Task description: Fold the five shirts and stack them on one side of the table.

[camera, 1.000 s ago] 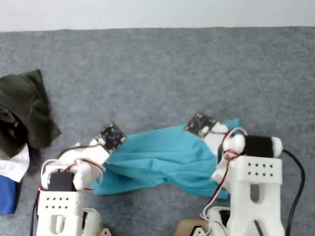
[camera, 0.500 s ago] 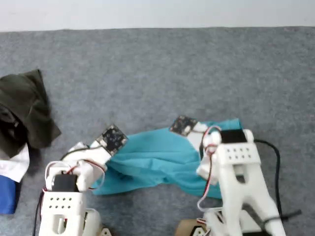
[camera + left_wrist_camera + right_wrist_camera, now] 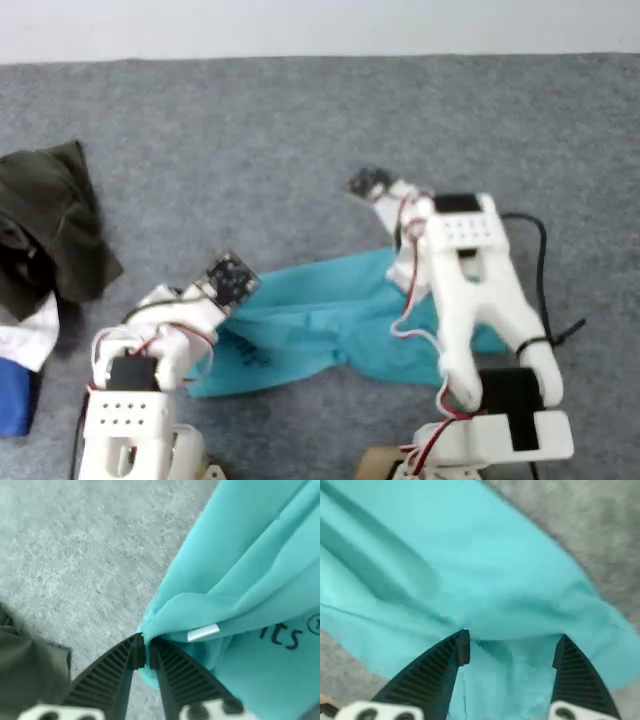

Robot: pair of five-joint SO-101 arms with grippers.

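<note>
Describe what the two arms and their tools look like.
Both the left arm and right arm are white shells with perforated housings, black servo blocks and looping red and white wires. A black cable trails from the right one. The left tool and right tool have black, ribbed, tapering fingers.

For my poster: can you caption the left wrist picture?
Left pincer pinching the teal shirt over the grey table.

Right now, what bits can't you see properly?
High view: the right arm covers part of the teal shirt; the left edge cuts off the dark shirt and the white and blue clothes.
Left wrist view: the shirt's print runs off the edge.
Right wrist view: edges cut the shirt off.
</note>
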